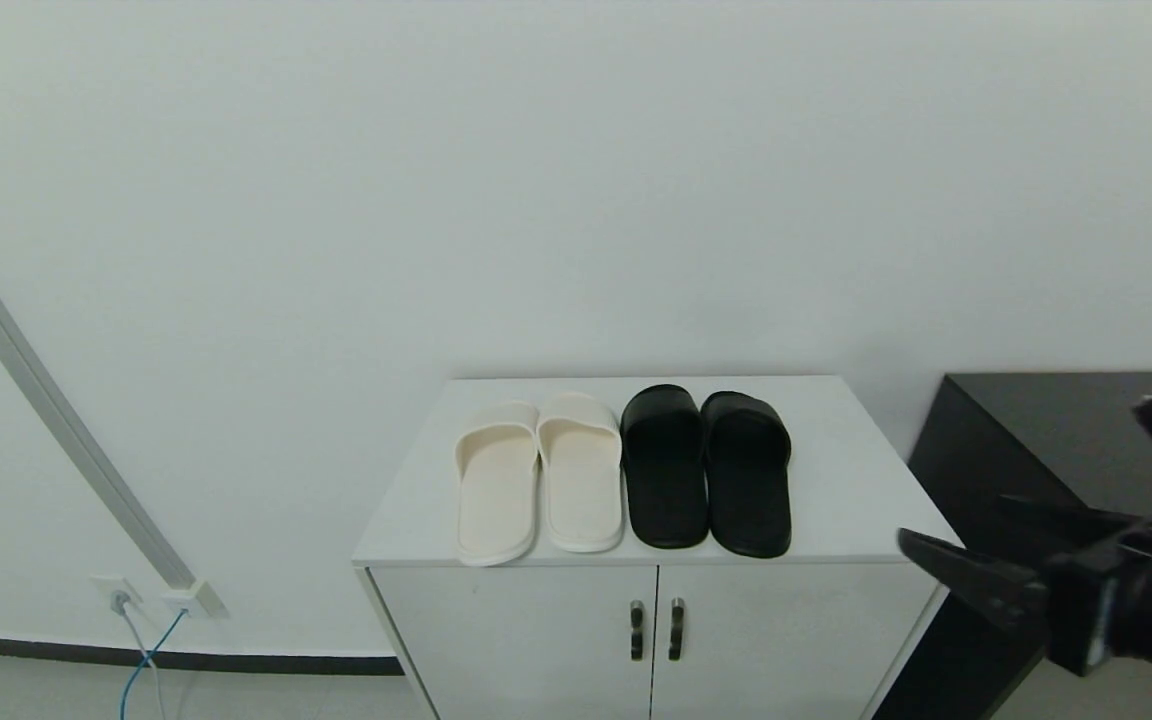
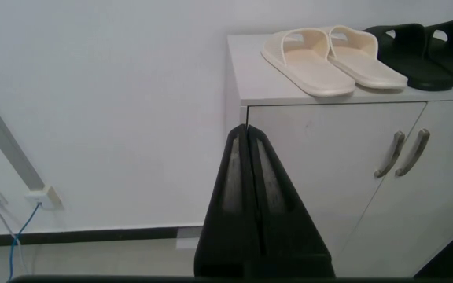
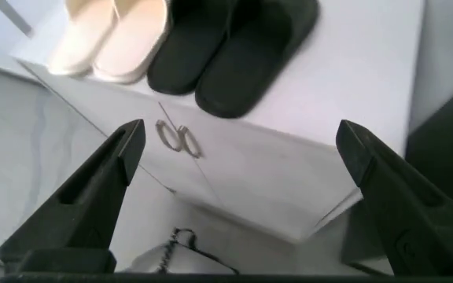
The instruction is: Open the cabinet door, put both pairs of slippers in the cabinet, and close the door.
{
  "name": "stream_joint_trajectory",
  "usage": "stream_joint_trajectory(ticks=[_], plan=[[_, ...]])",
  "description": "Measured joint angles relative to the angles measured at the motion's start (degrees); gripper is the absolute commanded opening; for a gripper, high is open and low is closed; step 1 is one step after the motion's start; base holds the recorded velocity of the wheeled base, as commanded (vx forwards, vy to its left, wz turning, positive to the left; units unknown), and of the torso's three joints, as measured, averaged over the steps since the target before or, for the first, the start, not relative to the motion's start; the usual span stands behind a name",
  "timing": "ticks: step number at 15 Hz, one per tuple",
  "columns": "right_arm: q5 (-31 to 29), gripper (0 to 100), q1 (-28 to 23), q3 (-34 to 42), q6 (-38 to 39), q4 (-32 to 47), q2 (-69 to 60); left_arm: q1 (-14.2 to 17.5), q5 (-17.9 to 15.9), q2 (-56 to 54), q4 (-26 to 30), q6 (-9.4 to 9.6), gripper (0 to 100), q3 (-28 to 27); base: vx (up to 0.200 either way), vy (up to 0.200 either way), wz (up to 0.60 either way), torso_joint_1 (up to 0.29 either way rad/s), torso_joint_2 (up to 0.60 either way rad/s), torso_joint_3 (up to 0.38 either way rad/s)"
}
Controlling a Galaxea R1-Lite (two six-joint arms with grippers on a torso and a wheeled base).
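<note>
Cabinet doors [image 1: 536, 640] shut, slippers [image 1: 661, 465] on top; right gripper [image 3: 241, 134] at four o'clock, fingers wide, could snag both adjacent handles [image 1: 675, 628]; left gripper [image 2: 247, 135] has fingers pressed together.

Nothing legible anywhere: no print, number, label or sign to read on the cabinet [image 1: 516, 640], on the white slippers [image 1: 496, 490] and black slippers [image 1: 666, 480] on top of the cabinet, or on the wall sockets [image 1: 198, 600] low to the left of the cabinet.
</note>
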Motion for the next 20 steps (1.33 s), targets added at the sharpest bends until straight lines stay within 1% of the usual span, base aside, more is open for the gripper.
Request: stream_joint_trajectory(ticks=[3, 5, 7, 10, 13, 16, 18, 20], plan=[[-3.5, 100, 2.5, -7.3, 1.1, -0.3, 8.8, 0.0, 0.0, 0.0, 0.0, 0.02, 0, 0.0, 0.0, 0.0, 0.0, 0.0, 0.0, 0.0], [-7.0, 100, 3.5, -11.5, 3.2, -0.4, 14.3, 0.0, 0.0, 0.0, 0.0, 0.02, 0, 0.0, 0.0, 0.0, 0.0, 0.0, 0.0, 0.0], [-10.9, 100, 4.2, -16.1, 4.6, -0.4, 19.4, 0.0, 0.0, 0.0, -0.1, 0.02, 0, 0.0, 0.0, 0.0, 0.0, 0.0, 0.0, 0.0], [-13.7, 100, 4.8, -21.6, 4.9, -0.3, 25.7, 0.0, 0.0, 0.0, 0.0, 0.0, 0, 0.0, 0.0, 0.0, 0.0, 0.0, 0.0, 0.0], [-17.7, 100, 5.9, -25.6, 5.2, -1.4, 32.3, 0.0, 0.0, 0.0, 0.0, -0.04, 0, 0.0, 0.0, 0.0, 0.0, 0.0, 0.0, 0.0], [-22.7, 100, 6.7, -28.5, 5.6, -5.8, 39.2, 0.0, 0.0, 0.0, 0.0, -0.06, 0, 0.0, 0.0, 0.0, 0.0, 0.0, 0.0, 0.0], [-24.1, 100, 6.8, -30.5, 5.7, -7.7, 43.7, 0.0, 0.0, 0.0, 0.0, -0.06, 0, 0.0, 0.0, 0.0, 0.0, 0.0, 0.0, 0.0], [-24.2, 100, 6.3, -33.1, 5.7, -8.8, 47.5, 0.0, 0.0, 0.0, 0.0, -0.06, 0, 0.0, 0.0, 0.0, 0.0, 0.0, 0.0, 0.0]])
